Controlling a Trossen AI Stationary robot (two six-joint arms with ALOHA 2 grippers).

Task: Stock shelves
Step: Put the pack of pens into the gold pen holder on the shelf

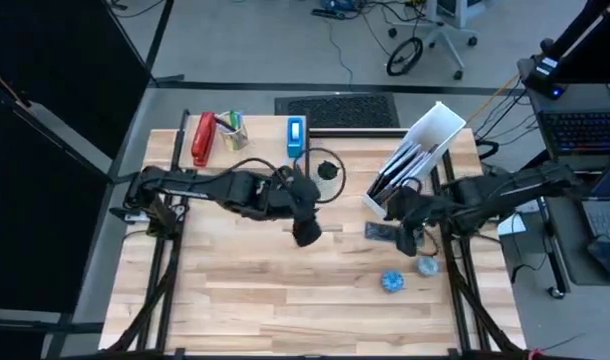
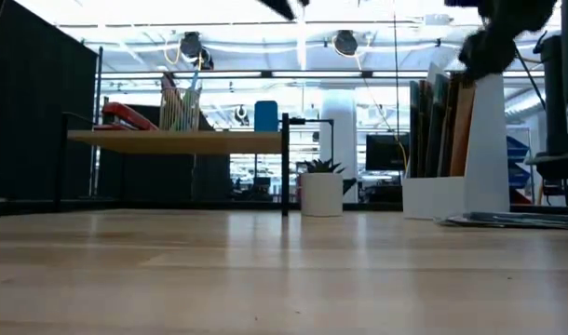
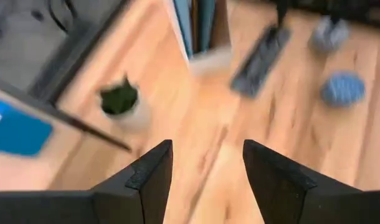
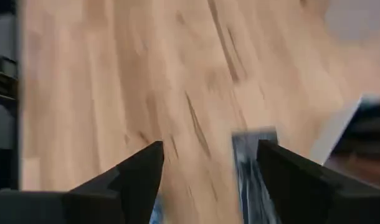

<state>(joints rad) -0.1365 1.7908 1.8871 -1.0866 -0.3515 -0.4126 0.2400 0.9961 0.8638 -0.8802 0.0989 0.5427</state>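
- The left claw (image 1: 306, 233) hangs above the middle of the table (image 1: 265, 300), its 2 fingers (image 3: 149, 177) spread apart with nothing between them.
- Just beyond that claw, toward the table's far edge, stands a small potted plant (image 1: 328, 170) in a white pot; the wrist view shows it ahead of the fingers.
- The low wood shelf (image 2: 172, 140) on thin black legs sits farther out from the left claw, at the far left of the table. On it rest a red stapler (image 1: 202, 140), a cup of pens (image 1: 233, 131) and a blue box (image 1: 296, 137).
- No writing or brand can be read on any item.
- The right claw (image 1: 405, 240) hovers over a dark flat booklet (image 1: 383, 232) lying on the table, its fingers (image 4: 137, 171) apart and empty.
- The white file holder (image 1: 425, 145) stands just behind the right claw, with dark folders upright inside.
- Near the right claw, toward the table's front, lie a blue crumpled ball (image 1: 392, 281) and a grey one (image 1: 428, 266).
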